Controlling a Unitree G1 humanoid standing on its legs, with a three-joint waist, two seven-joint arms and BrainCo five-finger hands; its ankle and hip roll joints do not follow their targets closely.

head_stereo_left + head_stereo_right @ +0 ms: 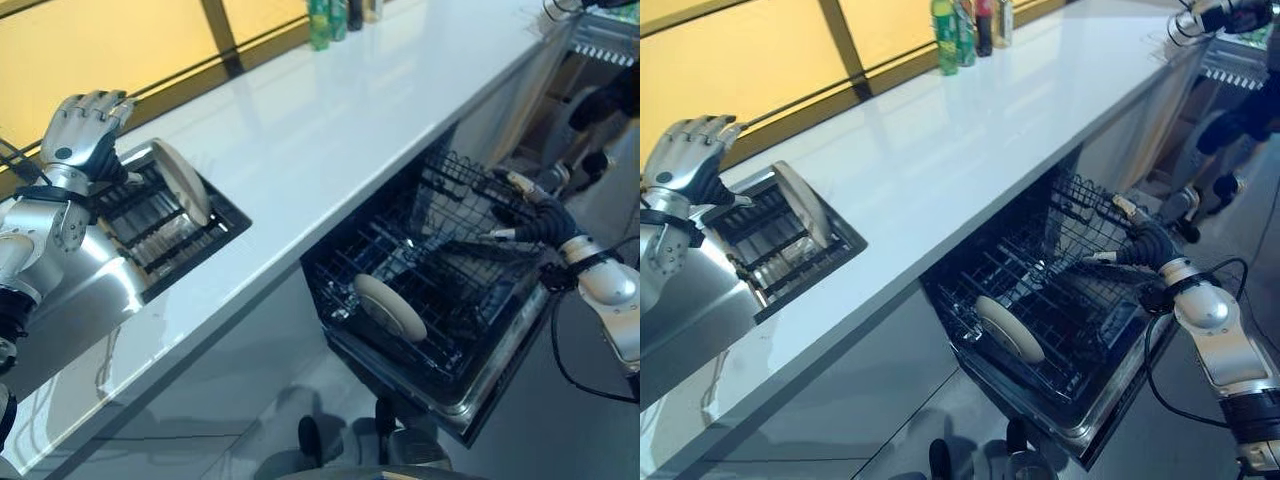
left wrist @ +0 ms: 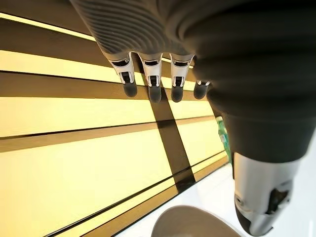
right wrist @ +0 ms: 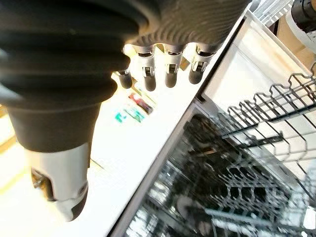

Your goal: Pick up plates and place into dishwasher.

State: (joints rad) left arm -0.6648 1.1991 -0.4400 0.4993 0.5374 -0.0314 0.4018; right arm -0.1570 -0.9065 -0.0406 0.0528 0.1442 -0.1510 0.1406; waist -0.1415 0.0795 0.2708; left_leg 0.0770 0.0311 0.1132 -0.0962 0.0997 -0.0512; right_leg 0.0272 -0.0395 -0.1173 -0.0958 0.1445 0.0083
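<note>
Left hand (image 1: 85, 125) raised above the sunken drying rack (image 1: 165, 225) in the white counter (image 1: 330, 130), fingers spread open, holding nothing. One pale plate (image 1: 181, 181) standing on edge in that rack, lower part hidden by the slots. Farther right, pulled-out dishwasher rack (image 1: 440, 270) below the counter edge, a second plate (image 1: 390, 307) upright in its wires. Right hand (image 1: 1140, 243) over the rack's far side, fingers relaxed and empty. Bottles (image 1: 965, 30) at the counter's back, tops cut off.

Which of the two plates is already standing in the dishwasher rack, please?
The plate at the near front of the pulled-out dishwasher rack, below the counter. The other plate stands in the drying rack sunk into the countertop, beside the left hand.
</note>
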